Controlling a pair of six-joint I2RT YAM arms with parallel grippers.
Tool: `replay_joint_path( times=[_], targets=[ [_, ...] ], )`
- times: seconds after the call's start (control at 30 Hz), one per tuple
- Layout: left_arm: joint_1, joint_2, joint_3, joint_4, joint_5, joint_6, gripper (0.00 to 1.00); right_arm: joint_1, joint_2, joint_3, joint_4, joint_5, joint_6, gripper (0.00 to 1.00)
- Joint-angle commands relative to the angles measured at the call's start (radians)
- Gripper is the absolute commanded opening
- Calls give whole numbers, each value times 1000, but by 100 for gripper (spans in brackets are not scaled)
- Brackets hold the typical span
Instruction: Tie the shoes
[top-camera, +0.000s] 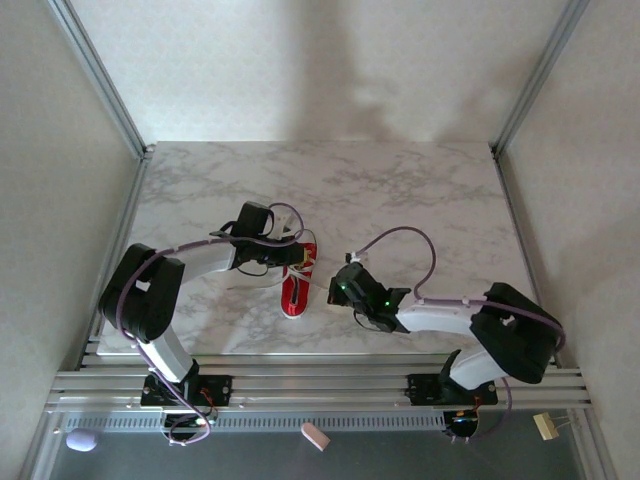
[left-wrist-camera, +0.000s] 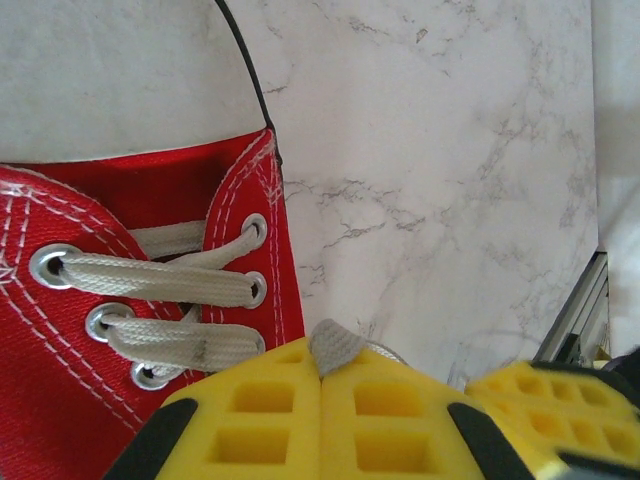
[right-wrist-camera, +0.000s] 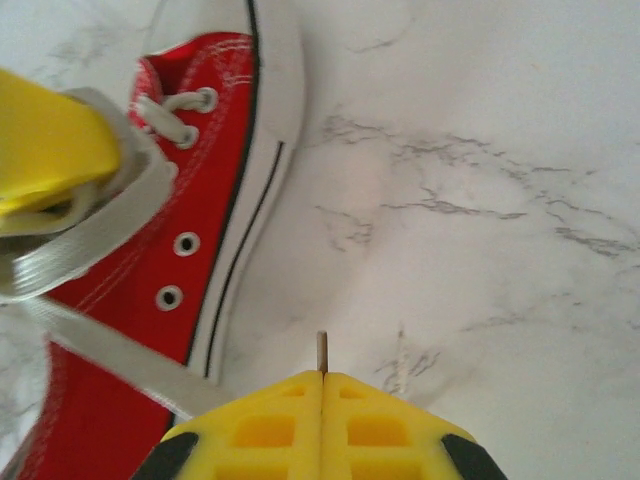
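From the top view, the left gripper (top-camera: 291, 246) hangs at the 12 o'clock end of the sneaker (top-camera: 297, 288). Its wrist view shows the jaws pressed fully together, with a short fold of white lace (left-wrist-camera: 335, 345) pinched between the yellow pads. The sneaker lies on the marble table (top-camera: 420, 200), at about 7 o'clock from the table's middle and near the front edge. At the shoe's 3 o'clock, the right gripper (top-camera: 343, 287) is likewise closed tight on the other lace end (right-wrist-camera: 322, 348), whose tip pokes up between the fingers, and a flat strand runs back to the shoe. With both laces held, this looks like the start of the knot. Next, the strands need crossing and tucking under steady tension, gently enough that the light shoe is not dragged.
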Motion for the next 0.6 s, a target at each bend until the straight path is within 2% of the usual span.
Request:
replay_joint_path(
  times=[0.0,0.2,0.57],
  targets=[
    [4,-41,-15,7,-8,-3,0,-36,48,69,42,-52,-4,0],
    [6,-71,-27,11,-8,-9,0,-101,125,128,53,-108,-34,0],
    [6,-141,-44,24,0,-15,0,-135,222,199,78,-170,-43,0]
  ],
)
